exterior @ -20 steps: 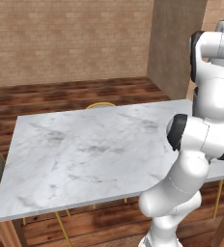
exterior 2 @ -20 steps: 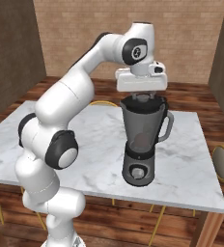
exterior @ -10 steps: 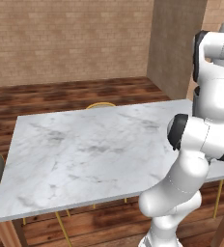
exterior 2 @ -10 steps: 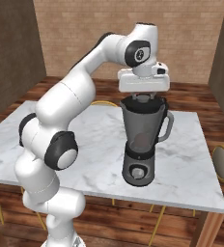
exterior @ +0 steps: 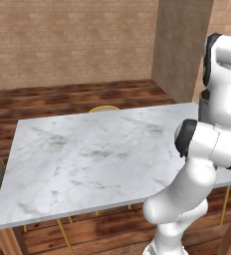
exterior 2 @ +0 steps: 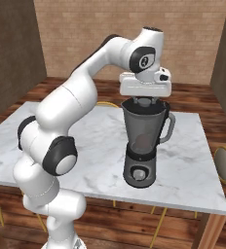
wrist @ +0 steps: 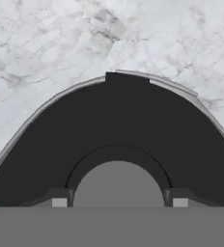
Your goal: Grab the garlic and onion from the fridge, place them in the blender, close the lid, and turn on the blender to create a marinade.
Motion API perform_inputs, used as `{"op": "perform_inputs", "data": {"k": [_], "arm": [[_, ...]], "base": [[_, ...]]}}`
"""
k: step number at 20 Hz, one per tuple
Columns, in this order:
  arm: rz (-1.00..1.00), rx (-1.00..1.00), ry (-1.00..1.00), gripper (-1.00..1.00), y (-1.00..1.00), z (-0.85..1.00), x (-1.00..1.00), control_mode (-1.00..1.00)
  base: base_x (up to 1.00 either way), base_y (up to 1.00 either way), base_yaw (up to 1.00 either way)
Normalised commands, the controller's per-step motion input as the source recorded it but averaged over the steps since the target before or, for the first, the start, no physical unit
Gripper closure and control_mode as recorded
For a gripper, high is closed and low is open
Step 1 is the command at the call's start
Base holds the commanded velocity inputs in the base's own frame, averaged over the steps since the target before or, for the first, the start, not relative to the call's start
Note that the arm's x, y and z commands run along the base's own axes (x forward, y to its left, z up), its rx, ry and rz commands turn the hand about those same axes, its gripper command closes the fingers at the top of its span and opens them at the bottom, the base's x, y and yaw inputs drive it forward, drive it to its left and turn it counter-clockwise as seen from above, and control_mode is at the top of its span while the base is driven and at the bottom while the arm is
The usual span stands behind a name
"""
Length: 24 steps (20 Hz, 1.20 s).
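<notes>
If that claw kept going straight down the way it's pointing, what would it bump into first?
Most likely the black lid on the blender. The gripper points straight down at the jar's mouth; it may already be touching the lid.

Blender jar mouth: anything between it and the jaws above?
Only the black lid, on the blender jar's mouth under the gripper; seen in hand view.

The white arm rises from its base, bends at a dark elbow low down, then sweeps up and forward in a long arc. At the top the wrist turns over so the hand points straight down. The gripper [exterior 2: 143,100] hangs directly beneath the broad white hand body. Its fingers [wrist: 59,202] stand partly apart, their pale tips set on either side of a round knob.
</notes>
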Motion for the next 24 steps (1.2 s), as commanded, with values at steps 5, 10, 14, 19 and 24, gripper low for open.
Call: {"op": "perform_inputs", "data": {"k": [5, 10, 14, 19, 24], "arm": [[0.0, 0.02, 0.0, -1.0, 0.0, -0.31, 0.0, -1.0], [0.0, 0.02, -0.03, -1.0, 0.0, -0.09, -0.02, -1.0], [0.0, 0.0, -0.09, -1.0, 0.0, -0.01, -0.02, -1.0], [0.0, 0.0, -0.07, -1.0, 0.0, 0.0, -0.02, -1.0], [0.0, 0.0, -0.14, -1.0, 0.0, 0.1, -0.17, -1.0]], "base": [[0.0, 0.0, 0.0], [0.0, 0.0, 0.0], [0.0, 0.0, 0.0], [0.0, 0.0, 0.0], [0.0, 0.0, 0.0]]}}
